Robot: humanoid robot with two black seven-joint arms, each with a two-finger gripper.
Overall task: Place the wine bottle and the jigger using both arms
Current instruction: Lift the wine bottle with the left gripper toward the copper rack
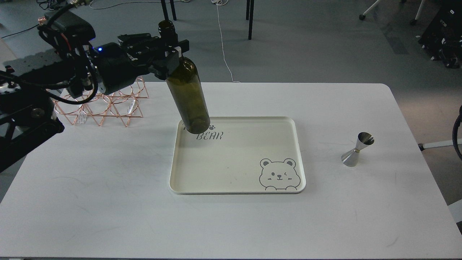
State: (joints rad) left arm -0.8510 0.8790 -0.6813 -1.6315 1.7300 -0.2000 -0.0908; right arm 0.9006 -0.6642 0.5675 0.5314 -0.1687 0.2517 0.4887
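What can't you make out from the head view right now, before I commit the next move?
- Right pincer: outside the head view; only a dark curve of arm or cable shows at the right edge.
- Wine bottle base: whether it touches the tray or hangs above it cannot be told from this angle.
- Tray print: the bottle covers part of the lettering above "BEAR".
- Copper wire rack: partly hidden behind the left arm.
- Left pincer: closed on the bottle's neck; its pads are hidden.

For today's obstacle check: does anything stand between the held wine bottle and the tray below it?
Nothing visible does. The left gripper holds the wine bottle by its neck over the tray's far left corner, near the word BEAR.
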